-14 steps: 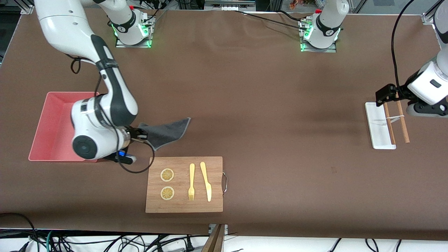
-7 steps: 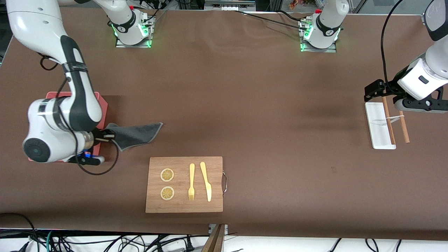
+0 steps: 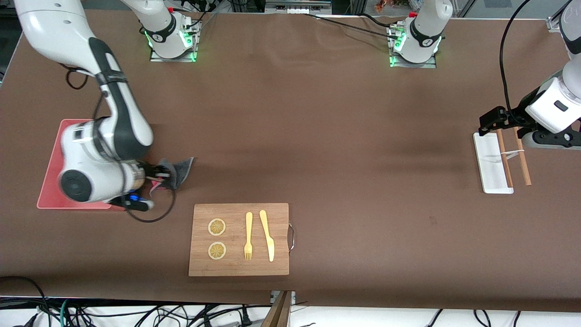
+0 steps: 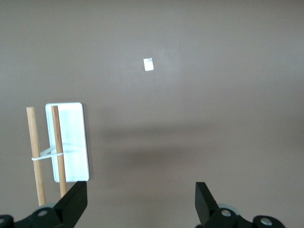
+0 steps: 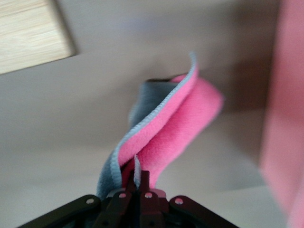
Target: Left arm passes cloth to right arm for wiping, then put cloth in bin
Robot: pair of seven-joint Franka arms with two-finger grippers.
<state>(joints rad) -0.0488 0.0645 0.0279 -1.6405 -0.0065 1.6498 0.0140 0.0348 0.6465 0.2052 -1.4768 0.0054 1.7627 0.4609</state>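
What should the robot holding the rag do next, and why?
Probably keep hold of it and go on wiping the table, away from the bin toward the cutting board. The right gripper is shut on the cloth, which hangs over the brown table beside the bin's edge, not over the bin itself. Opening now would likely drop it outside. The left gripper waits open over the white tray.

From high across the table (image 3: 317,136) we face both bases. Our left wrist view looks straight down on the white tray (image 4: 71,137), also seen frontally. Our right wrist view sits close above the cloth (image 5: 166,128).
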